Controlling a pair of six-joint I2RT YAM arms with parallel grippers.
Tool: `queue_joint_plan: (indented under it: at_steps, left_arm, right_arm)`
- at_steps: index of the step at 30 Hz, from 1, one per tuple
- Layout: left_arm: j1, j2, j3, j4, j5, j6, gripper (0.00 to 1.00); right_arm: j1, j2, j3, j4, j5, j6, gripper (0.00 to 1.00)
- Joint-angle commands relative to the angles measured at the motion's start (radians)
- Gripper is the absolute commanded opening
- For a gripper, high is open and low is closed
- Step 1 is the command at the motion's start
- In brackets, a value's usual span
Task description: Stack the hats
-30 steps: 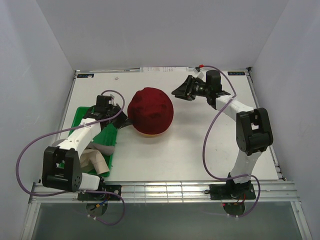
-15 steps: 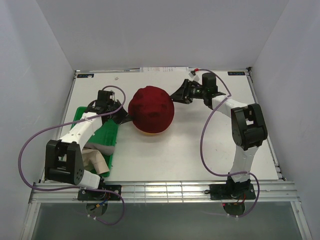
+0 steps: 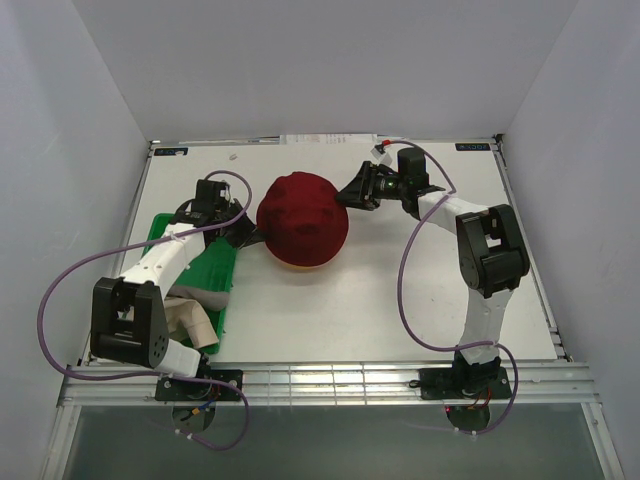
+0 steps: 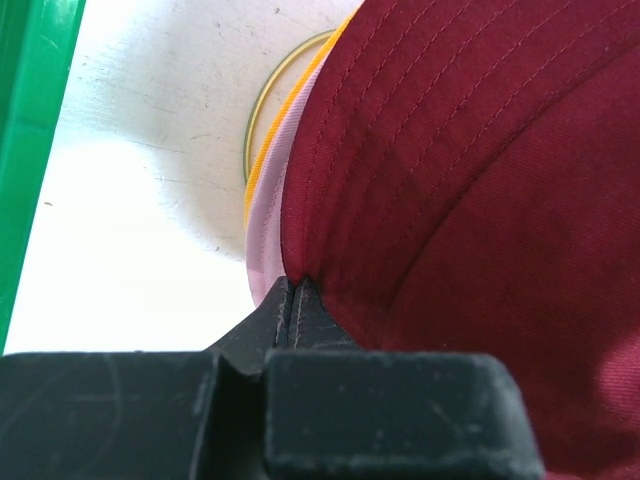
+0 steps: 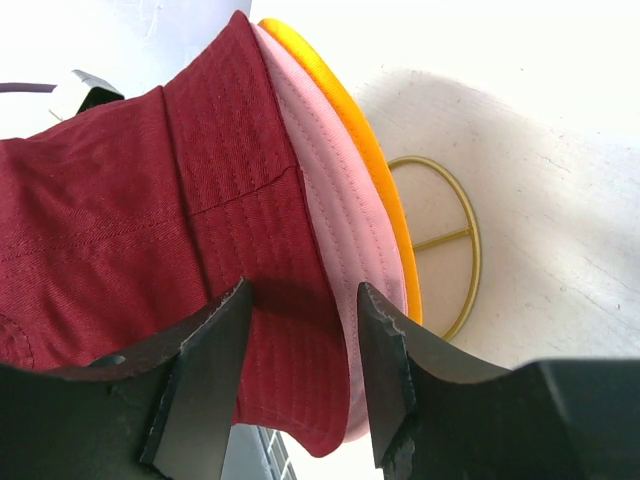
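Observation:
A dark red hat [image 3: 302,220] tops a stack at mid-table, over a pale pink hat [image 5: 350,230] and a yellow-orange hat [image 5: 370,160], all on a gold wire frame [image 5: 470,240]. My left gripper [image 4: 290,285] is shut, its tips pinching the dark red hat's brim [image 4: 480,180] on the stack's left side [image 3: 250,238]. My right gripper [image 5: 305,300] stands open at the stack's right side [image 3: 345,197], with the red and pink brims between its fingers. A beige hat [image 3: 190,320] and a grey hat [image 3: 205,298] lie in the tray.
A green plastic tray [image 3: 160,225] sits at the left of the table, under my left arm. Its rim shows at the left of the left wrist view [image 4: 30,150]. White walls enclose the table on three sides.
My right gripper has moved down and slightly toward the front left at the stack's right side. My left gripper has shifted slightly toward the back, still at the red brim.

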Motion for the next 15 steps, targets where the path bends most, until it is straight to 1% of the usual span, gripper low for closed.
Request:
queue_joint_plan:
  at_steps: [1, 15]
  left_arm:
    - [0.002, 0.001, 0.027, 0.011, -0.007, 0.014, 0.0]
    - [0.0, 0.01, 0.024, 0.016, 0.0, 0.015, 0.0]
  right_arm:
    - [0.007, 0.002, 0.042, -0.002, -0.002, -0.036, 0.52]
    - [0.012, 0.014, 0.021, 0.083, -0.042, 0.036, 0.48]
